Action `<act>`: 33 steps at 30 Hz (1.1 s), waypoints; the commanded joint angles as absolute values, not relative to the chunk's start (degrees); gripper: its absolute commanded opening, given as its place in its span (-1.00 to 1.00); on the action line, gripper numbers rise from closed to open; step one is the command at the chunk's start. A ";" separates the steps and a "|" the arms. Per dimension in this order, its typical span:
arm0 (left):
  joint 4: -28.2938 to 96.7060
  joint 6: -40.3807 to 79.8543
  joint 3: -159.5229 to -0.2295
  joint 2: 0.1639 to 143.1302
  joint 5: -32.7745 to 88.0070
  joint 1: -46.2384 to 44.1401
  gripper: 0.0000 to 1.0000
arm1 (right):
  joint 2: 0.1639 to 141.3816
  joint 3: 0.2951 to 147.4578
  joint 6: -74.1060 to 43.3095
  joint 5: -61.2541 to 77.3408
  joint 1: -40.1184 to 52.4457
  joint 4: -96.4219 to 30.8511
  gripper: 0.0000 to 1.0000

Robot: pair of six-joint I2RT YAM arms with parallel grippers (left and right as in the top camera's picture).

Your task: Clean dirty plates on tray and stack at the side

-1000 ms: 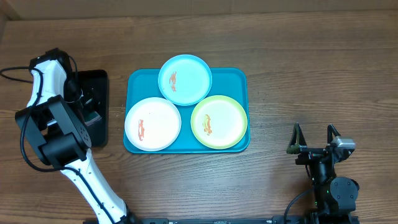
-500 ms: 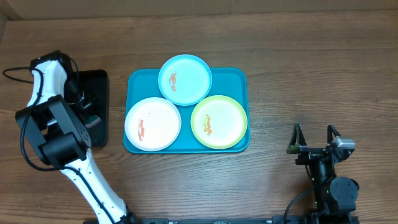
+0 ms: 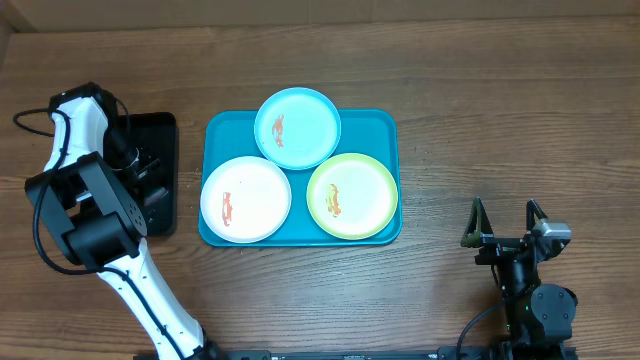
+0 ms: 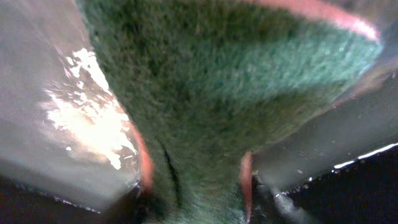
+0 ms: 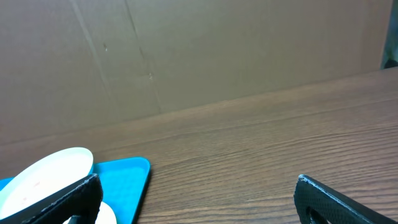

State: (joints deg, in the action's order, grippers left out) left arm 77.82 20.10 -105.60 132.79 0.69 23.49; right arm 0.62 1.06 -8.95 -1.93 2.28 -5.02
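Observation:
The teal tray (image 3: pixel 380 125) holds three plates: light blue (image 3: pixel 297 127) at the back, white (image 3: pixel 246 198) front left, yellow-green rimmed (image 3: pixel 352 195) front right. Each has an orange-red smear. My left gripper (image 3: pixel 140 165) is down in the black tray at the left. In the left wrist view it (image 4: pixel 196 186) is closing on a green sponge (image 4: pixel 217 81) with orange edges, which fills that view. My right gripper (image 3: pixel 505 222) is open and empty, right of the teal tray. Its wrist view shows it (image 5: pixel 196 199) over bare wood, with the teal tray's corner (image 5: pixel 127 180) and a pale plate (image 5: pixel 43 174).
A black rectangular tray (image 3: pixel 160 130) lies left of the teal tray. A brown cardboard wall (image 5: pixel 199 50) stands behind the wooden table (image 3: pixel 500 100). The left arm's cable (image 3: pixel 30 115) loops near the left edge.
The left gripper and the black tray have shifted very slightly to the right. The plates, the teal tray and the right arm have not moved.

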 commanded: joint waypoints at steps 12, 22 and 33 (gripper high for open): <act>60.51 19.27 -105.10 133.82 0.45 23.29 -0.16 | 0.16 0.47 -8.51 -2.48 2.17 -4.62 1.00; 58.24 19.25 -105.10 133.82 1.06 23.22 0.61 | 0.16 0.47 -8.51 -2.48 2.17 -4.62 1.00; 59.24 19.33 -105.10 133.82 1.98 23.29 -0.92 | 0.16 0.47 -8.51 -2.48 2.17 -4.62 1.00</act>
